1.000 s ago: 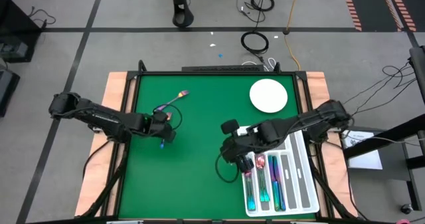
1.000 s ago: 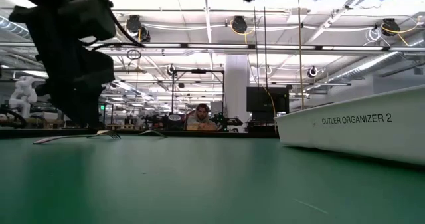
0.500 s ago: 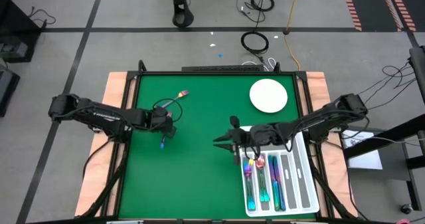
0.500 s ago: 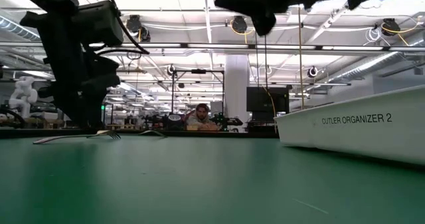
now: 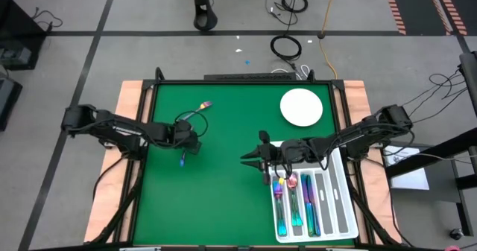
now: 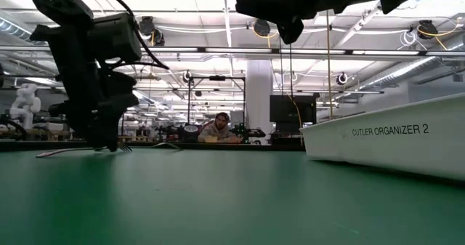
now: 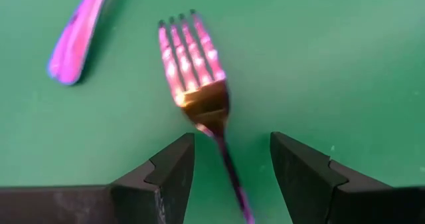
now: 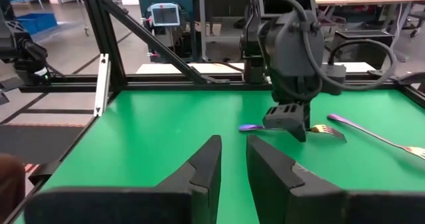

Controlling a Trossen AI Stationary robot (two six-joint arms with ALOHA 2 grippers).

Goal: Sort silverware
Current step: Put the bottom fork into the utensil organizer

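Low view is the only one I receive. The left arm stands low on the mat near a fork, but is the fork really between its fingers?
Observer: Yes. In the left wrist view the fork lies flat, its handle running between the open fingers of the left gripper, not yet gripped.
Operator: Is any other piece close to it?
Observer: A second piece lies beside the fork's tines, apart from it.
Operator: And the right gripper?
Observer: From above, the right gripper hangs over the mat beside the tray, holding nothing.
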